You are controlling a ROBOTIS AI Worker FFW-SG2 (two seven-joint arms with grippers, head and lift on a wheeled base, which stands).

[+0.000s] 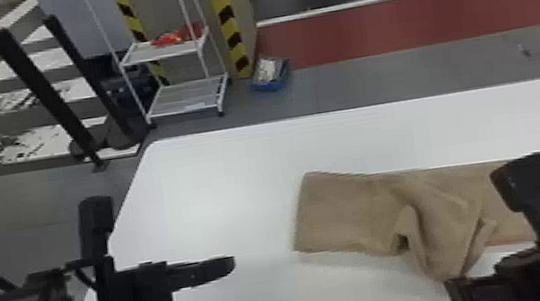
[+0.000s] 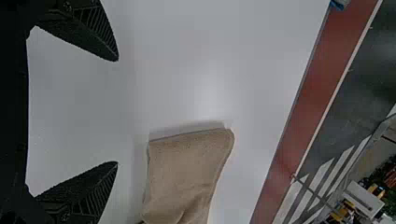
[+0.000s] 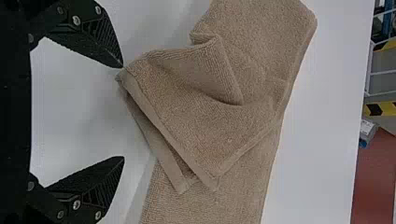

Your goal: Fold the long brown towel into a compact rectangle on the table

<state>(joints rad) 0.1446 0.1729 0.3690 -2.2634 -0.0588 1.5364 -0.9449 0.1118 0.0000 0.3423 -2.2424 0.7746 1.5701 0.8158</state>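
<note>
We find the brown towel (image 1: 338, 213) on the white table (image 1: 212, 180), right of centre in the head view, its turned-over end (image 3: 187, 107) skewed across the long strip beneath. Both grippers are empty and spread: the left gripper (image 2: 116, 112) stands above bare table, away from the cloth; the right gripper (image 3: 123, 112) has one fingertip at or just beside the loose corner (image 3: 125, 77), contact uncertain. We judge the step in hand to be squaring this flap before any further fold. To do it well, we would bring the right fingers astride the corner, take both hem layers together in a shallow pinch, lift only slightly, then swing it into line with the strip's long side. A deep grab risks catching the lower strip; a high lift risks dragging everything. The left gripper could press lightly on the far folded end (image 2: 191, 144) as an anchor. The peaked pucker (image 3: 224, 77) should be drawn flat first, or we expect it to stay as a lump. Material: looped terry, matte and soft-looking; flat, smoother hem band (image 3: 170, 134); rounded bend at the folded end. Overall outline: elongated, roughly rectangular, broken by the slanting, pointed flap.
</note>
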